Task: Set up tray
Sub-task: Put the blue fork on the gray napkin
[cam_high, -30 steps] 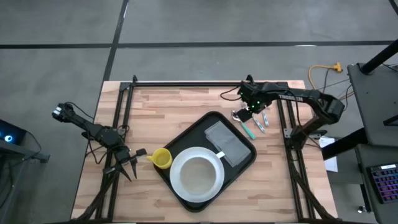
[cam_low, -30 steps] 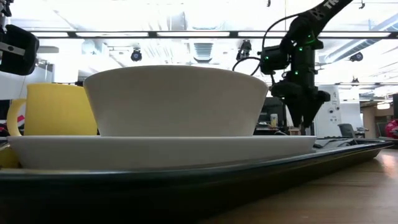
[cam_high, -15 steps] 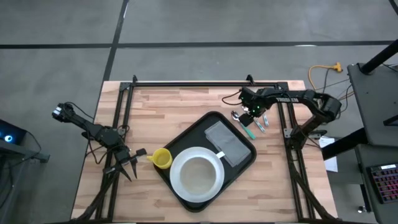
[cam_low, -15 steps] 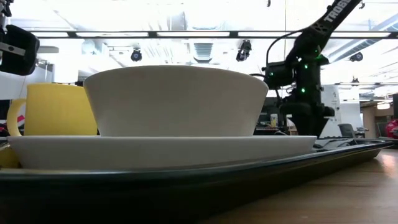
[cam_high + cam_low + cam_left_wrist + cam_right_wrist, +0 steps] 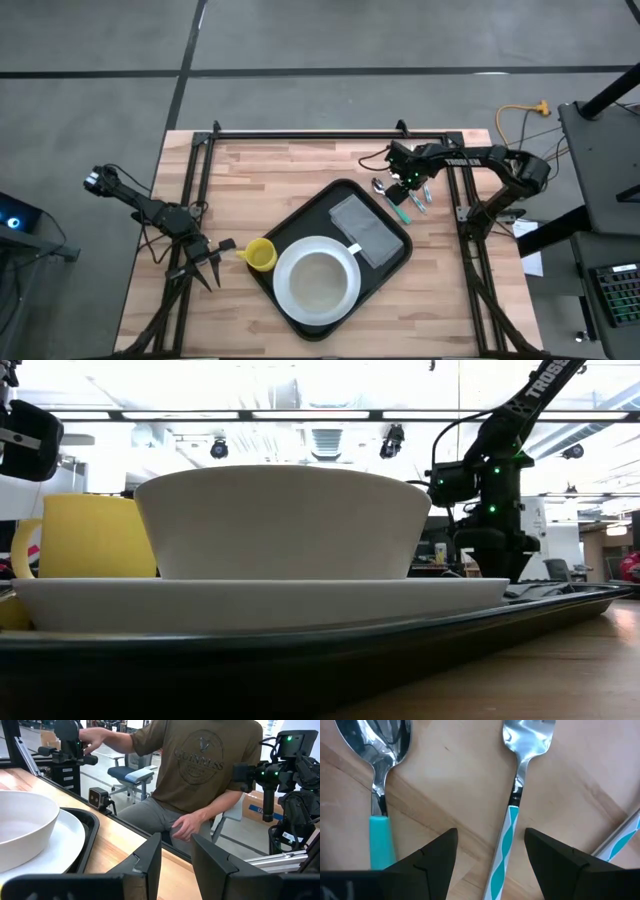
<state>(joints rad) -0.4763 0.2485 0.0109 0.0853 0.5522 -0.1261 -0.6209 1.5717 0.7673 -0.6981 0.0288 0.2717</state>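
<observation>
The black tray (image 5: 392,252) lies aslant at the table's middle. It carries a white plate (image 5: 285,300) with a white bowl (image 5: 317,282) on it and a grey napkin (image 5: 365,228). A yellow cup (image 5: 260,255) stands at the tray's left rim. To the right of the tray's far corner a teal-handled spoon (image 5: 380,780), a fork with a striped handle (image 5: 512,820) and a third piece (image 5: 625,835) lie on the wood. My right gripper (image 5: 490,865) points down, open, one finger on each side of the fork's handle. My left gripper (image 5: 175,865) waits open near the table's left edge.
A person (image 5: 200,780) sits just beyond the table's edge, seen in the left wrist view. Black frame rails (image 5: 300,134) run along the table's far edge and both sides. Bare wood lies left of the tray and along the near right.
My right gripper has come down toward the cutlery, pointing down all the while, and has slowed in the last half second. The tray, plate, bowl and cup have stayed where they were.
</observation>
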